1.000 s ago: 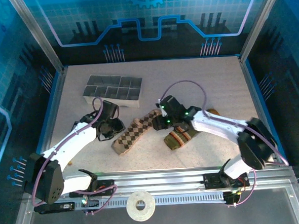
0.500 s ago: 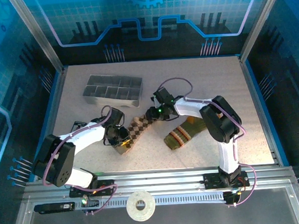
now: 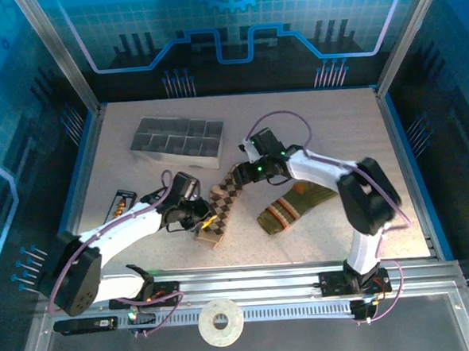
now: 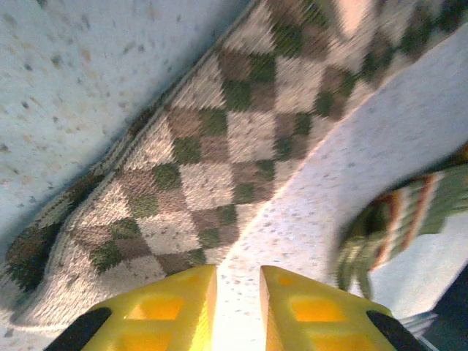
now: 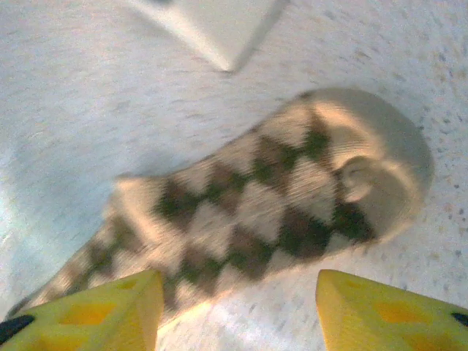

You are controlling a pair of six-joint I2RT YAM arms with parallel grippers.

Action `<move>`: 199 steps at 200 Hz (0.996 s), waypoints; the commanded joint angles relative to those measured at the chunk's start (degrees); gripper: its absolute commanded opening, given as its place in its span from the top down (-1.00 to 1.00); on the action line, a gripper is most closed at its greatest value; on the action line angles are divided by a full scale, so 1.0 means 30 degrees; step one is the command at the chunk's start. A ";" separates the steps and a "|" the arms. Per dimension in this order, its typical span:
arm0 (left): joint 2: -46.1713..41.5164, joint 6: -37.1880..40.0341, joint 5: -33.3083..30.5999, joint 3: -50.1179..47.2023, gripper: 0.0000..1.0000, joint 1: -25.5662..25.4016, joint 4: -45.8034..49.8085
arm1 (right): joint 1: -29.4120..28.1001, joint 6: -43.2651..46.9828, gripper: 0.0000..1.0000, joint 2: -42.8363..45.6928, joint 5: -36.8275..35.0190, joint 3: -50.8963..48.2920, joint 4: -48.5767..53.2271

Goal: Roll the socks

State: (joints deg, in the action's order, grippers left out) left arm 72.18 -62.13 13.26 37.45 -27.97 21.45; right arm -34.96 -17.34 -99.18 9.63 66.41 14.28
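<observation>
The left gripper [image 4: 238, 313] has its jaws drawn in to a narrow slit with only bare table [image 3: 335, 129] between them. It holds nothing, and one finger sits just at the edge of the checkered sock [image 4: 219, 161], near its near end. The right gripper [image 5: 238, 311] stands wide above the far end of that sock and grips nothing either.

From where I stand, what has changed over the last second is the lie of the sock. It used to slant well over to the left, and now its near end has been pulled to the right, so it runs more straight up and down between the two arms. It is flat, with no turn of a roll that I can make out.

The green striped sock [image 3: 288, 206] lies apart to the right and has not moved. The grey tray [image 3: 173, 154] sits beyond.

I'd say this was straightening out, and the rolling itself has yet to start.
</observation>
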 commanded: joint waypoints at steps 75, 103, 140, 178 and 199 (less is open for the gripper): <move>0.1761 0.3989 0.3098 0.0403 0.65 0.6330 0.3212 | -1.0587 0.8083 -0.46 0.0987 -0.5260 -0.4136 -0.3487; 0.1468 0.3804 0.2957 0.0194 0.65 0.6771 0.3015 | -1.1266 0.8154 -0.46 -0.0917 -0.5461 -0.2605 -0.3195; 0.0898 0.3794 0.2851 0.0202 0.64 0.6975 0.3262 | -1.1457 0.7598 -0.42 -0.2978 -0.6193 -0.1116 -0.2181; -0.0096 0.3809 0.2818 0.0198 0.64 0.7243 0.3796 | -1.1375 0.7146 -0.01 -0.4859 -0.7153 0.0179 -0.1103; -0.0712 0.3864 0.2818 0.0226 0.64 0.7373 0.4167 | -1.1166 0.6595 0.34 -0.5263 -0.6901 0.0741 -0.0533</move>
State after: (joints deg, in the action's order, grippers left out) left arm 72.73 -51.90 20.71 38.00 -6.74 30.59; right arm -69.12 4.01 -111.70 -8.56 66.96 9.13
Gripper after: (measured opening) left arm 0.178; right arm 0.402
